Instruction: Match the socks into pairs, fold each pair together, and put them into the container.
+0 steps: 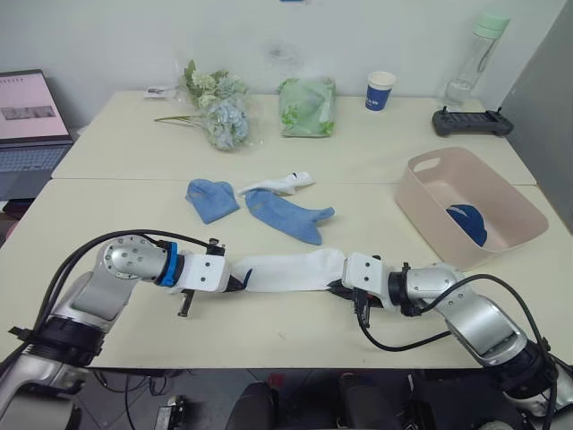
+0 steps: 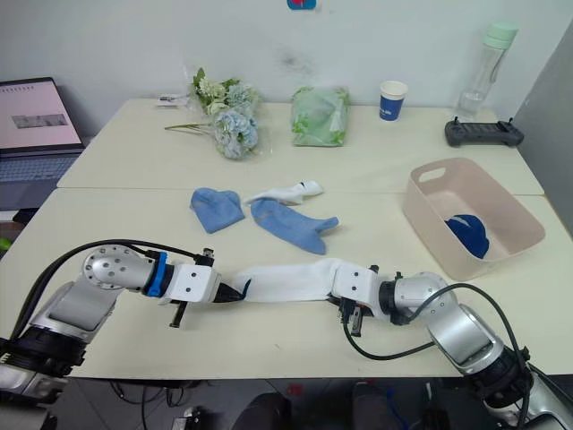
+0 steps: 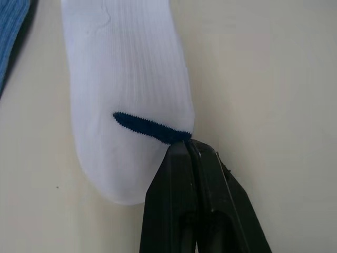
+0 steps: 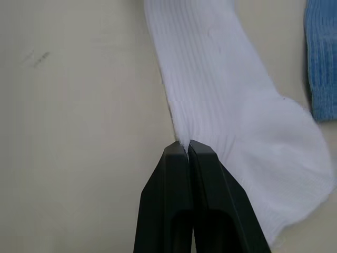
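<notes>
Where two cream tables point(image 1: 376, 152) abut | white wall behind | both pincers clamp white sock point(image 1: 286, 270) ends

Taking the pink container point(image 1: 501, 235) as the landmark: the tabletop point(image 1: 134, 206) toward the near edge from it is taken up by both arms, the left gripper point(image 1: 240, 284) and right gripper point(image 1: 338, 285) each pinched onto an end of the flat white sock point(image 1: 288, 270) stretched between them. Left of the container, a bare strip of table runs as far as two light blue socks point(image 1: 285, 215) and a second white sock point(image 1: 279, 184) (all lying low). Behind the container stand a blue cup point(image 1: 380, 90), a bottle point(image 1: 474, 58) and a black controller point(image 1: 473, 121); further left, a green bag point(image 1: 307, 107) and flowers point(image 1: 219, 112)
</notes>
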